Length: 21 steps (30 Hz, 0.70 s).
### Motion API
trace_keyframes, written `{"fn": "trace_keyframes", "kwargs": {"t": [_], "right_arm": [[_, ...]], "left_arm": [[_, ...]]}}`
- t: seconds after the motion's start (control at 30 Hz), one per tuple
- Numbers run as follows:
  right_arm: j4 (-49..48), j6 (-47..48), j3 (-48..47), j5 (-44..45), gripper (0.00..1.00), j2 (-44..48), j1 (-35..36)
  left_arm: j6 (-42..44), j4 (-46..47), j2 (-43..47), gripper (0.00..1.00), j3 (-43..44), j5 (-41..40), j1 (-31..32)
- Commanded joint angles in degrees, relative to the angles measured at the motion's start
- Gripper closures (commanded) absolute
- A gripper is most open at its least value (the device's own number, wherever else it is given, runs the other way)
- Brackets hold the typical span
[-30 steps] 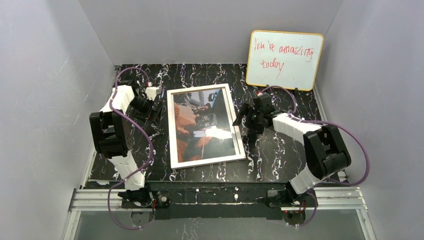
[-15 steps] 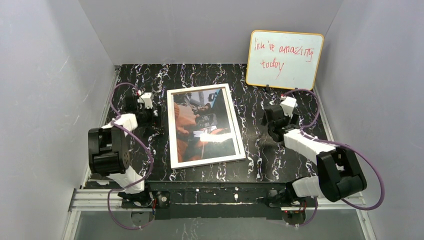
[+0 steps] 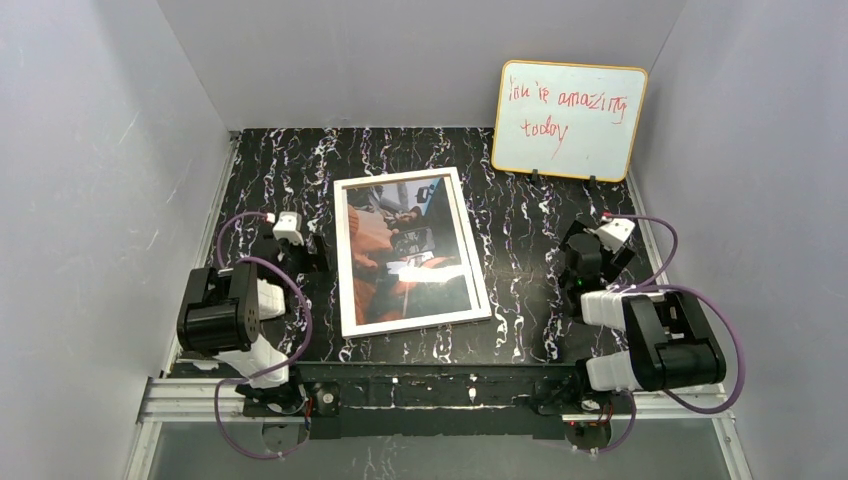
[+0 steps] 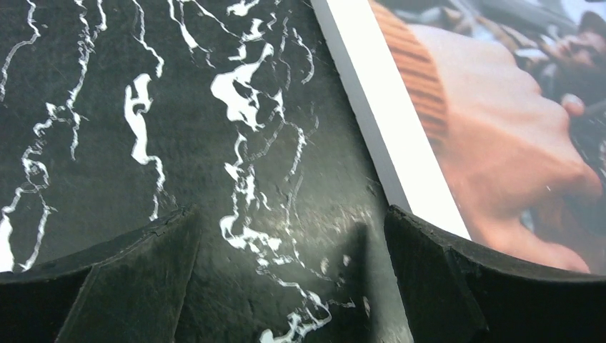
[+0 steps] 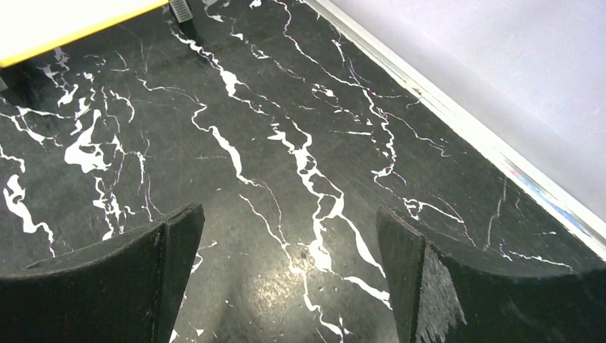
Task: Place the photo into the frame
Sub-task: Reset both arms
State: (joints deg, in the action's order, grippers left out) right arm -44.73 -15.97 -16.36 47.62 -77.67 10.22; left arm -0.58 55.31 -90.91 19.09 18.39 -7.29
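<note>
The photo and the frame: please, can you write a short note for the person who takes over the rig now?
Left end effector: open, empty, low over the table beside the frame.
Right end effector: open, empty, over the table, right of the frame.
The frame lies flat, face up, mid-table; the photo shows inside it.
Done: insertion looks complete. Left: apparently nothing; the back is hidden.

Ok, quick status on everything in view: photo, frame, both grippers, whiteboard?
photo: inside the frame, face up.
frame: lying flat on the table, neither gripper holding it.
left gripper: open, empty, low over the table beside the frame's left edge.
right gripper: open, empty, over bare table, well right of the frame.
whiteboard: propped upright at the back wall, red writing on it.
</note>
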Motion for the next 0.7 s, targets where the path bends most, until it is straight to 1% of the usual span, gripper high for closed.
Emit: {"fn": "trace_keyframes", "kwargs": {"t": [0.0,0.03,0.1,0.13,0.2,0.23,0.3,0.37,0.43,0.5,0.57,0.67], "right_arm": [[-13.71,1.38,2.02,-4.43,0.01,-2.79,-2.31],[-15.2,1.72,2.87,-6.81,0.01,-3.73,-2.69],[-22.52,4.91,4.83,-12.4,0.01,-6.0,-2.91],[-25.21,7.39,5.5,-16.99,0.01,-7.31,-2.92],[-27.59,12.26,5.47,-27.31,0.01,-9.85,-2.9],[-27.95,13.36,4.97,-30.4,0.01,-11.36,-3.27],[-29.3,13.52,3.7,-31.8,0.01,-14.21,-4.27],[-25.84,12.53,2.61,-33.02,0.01,-13.87,-5.3],[-24.91,12.08,2.07,-34.08,0.01,-13.92,-5.97],[-24.78,12.01,1.94,-34.87,0.01,-14.02,-6.48],[-24.5,11.89,1.86,-35.07,0.01,-13.84,-6.61],[-24.73,11.92,2.08,-35.04,0.01,-13.83,-6.61]], "left_arm": [[-1.72,23.87,-3.35,0.02,-6.85,4.4,-0.11],[-2.26,26.44,-4.07,0.02,-7.93,4.74,-0.11],[-1.57,25.82,-2.78,0.02,-8.84,3.85,-0.12],[-1.64,26.07,-2.77,0.02,-9.04,3.44,-0.1],[-1.9,26.77,-3.04,0.02,-9.19,3.32,-0.12],[-1.82,26.86,-3.08,0.02,-9.31,2.86,-0.04],[-2.16,26.88,-3.57,0.02,-9.03,2.37,-0.04],[-2.11,26.63,-4.05,0.02,-8.55,0.85,0.4],[-1.24,24.98,-4.63,0.02,-8.04,-3.07,2.09],[-2.66,26.25,-7.65,0.02,-6.8,-6.9,2.9],[-0.74,21.71,-5.36,0.02,-6.72,-8.98,4.06],[-1.17,22.29,-5.92,0.02,-6.47,-10.51,4.41]]}}
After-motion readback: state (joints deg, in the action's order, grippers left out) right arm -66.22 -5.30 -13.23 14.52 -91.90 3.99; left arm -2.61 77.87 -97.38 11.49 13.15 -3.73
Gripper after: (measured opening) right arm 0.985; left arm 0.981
